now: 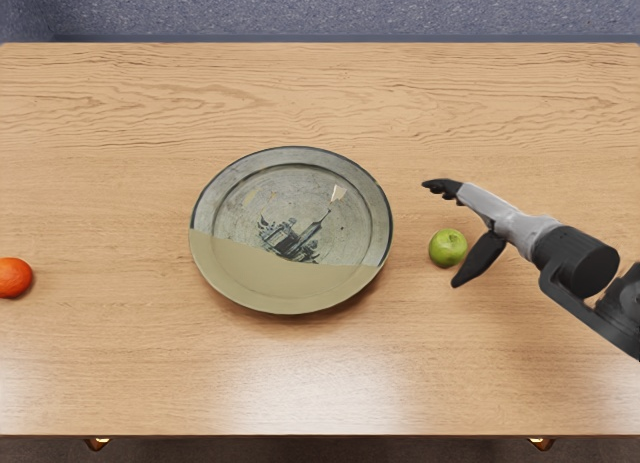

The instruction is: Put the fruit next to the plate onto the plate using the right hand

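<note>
Logging what my head camera gives me, desk. Item one: table (320, 93), light wood with a wavy grain, filling nearly the whole view.

Desk: Noted. The plate?

Me: Item two: plate (205, 198), round, grey-green, with a dark drawing in its middle. I have it at about the centre of the table, lying flat.

Desk: And the fruit?

Me: Item three: green fruit (448, 247), small and round. It sits on the bare wood just right of the plate, apart from the rim and not on the plate. Item four: orange fruit (13, 277), at the far left edge of my view, on the wood and well apart from the plate.

Desk: Hand status?

Me: Item five: right hand (487, 221), its arm entering from the right edge. The fingers (440, 187) reach out flat toward the plate, on the far side of the green fruit. The thumb (478, 261) points down just to the fruit's right. I read the hand as spread wide and gripping nothing. Whether the thumb touches the green fruit, I cannot tell from this angle.
</note>
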Tool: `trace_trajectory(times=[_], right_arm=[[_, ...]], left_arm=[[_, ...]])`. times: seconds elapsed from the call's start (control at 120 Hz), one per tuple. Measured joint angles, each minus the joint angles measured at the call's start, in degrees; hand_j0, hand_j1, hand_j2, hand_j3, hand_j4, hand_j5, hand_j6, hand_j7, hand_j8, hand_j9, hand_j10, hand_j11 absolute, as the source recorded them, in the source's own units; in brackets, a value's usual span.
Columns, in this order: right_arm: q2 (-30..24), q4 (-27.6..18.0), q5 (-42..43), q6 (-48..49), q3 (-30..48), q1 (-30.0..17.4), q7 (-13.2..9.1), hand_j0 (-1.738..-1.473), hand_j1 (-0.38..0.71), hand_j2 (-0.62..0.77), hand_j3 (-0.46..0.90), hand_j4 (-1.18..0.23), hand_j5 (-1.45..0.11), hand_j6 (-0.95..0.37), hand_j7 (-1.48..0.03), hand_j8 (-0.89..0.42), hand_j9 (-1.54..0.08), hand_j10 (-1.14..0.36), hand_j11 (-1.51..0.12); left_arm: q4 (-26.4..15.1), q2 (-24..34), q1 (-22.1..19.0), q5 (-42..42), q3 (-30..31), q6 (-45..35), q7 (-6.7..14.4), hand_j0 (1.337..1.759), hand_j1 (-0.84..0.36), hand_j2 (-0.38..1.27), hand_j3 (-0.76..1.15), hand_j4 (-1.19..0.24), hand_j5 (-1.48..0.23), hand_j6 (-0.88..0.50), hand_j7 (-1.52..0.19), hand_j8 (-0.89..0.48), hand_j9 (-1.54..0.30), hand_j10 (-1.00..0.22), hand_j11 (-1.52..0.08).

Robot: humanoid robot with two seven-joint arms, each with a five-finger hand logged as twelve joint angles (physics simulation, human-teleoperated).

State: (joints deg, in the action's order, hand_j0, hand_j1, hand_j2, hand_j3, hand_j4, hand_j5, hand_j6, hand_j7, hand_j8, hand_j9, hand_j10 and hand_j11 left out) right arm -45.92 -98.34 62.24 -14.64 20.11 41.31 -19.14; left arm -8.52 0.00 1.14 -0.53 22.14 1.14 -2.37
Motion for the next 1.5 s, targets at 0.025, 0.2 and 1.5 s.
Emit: trace_trajectory(times=[0.025, 0.2, 1.5], right_arm=[[0.14, 0.0, 0.31, -0.48, -0.04, -0.26, 0.0, -1.658, -0.18, -0.03, 0.0, -0.15, -0.19, -0.15, -0.18, -0.15, -0.19, -0.15, -0.19], [0.56, -0.01, 2.44, -2.81, -0.34, -1.85, -0.02, -1.658, -0.09, -0.04, 0.0, -0.22, -0.29, -0.23, -0.29, -0.22, -0.29, -0.22, -0.29], [3.62, 2.54, 7.15, -6.22, -0.49, -6.15, 0.47, -1.657, 0.22, -0.07, 0.0, -0.51, -0.62, -0.5, -0.64, -0.41, -0.64, -0.5, -0.64]], left_arm=[[0.0, 0.0, 0.0, 0.0, 0.0, 0.0, 0.01, 1.658, 0.07, 0.05, 0.0, -0.23, -0.3, -0.23, -0.3, -0.23, -0.3, -0.23, -0.3], [0.0, 0.0, 0.0, 0.01, 0.0, 0.0, 0.0, 1.658, 0.07, 0.05, 0.0, -0.23, -0.3, -0.23, -0.3, -0.23, -0.3, -0.23, -0.3], [0.0, 0.0, 0.0, 0.02, 0.0, 0.0, 0.0, 1.658, 0.07, 0.05, 0.0, -0.23, -0.3, -0.23, -0.3, -0.23, -0.3, -0.23, -0.3]])
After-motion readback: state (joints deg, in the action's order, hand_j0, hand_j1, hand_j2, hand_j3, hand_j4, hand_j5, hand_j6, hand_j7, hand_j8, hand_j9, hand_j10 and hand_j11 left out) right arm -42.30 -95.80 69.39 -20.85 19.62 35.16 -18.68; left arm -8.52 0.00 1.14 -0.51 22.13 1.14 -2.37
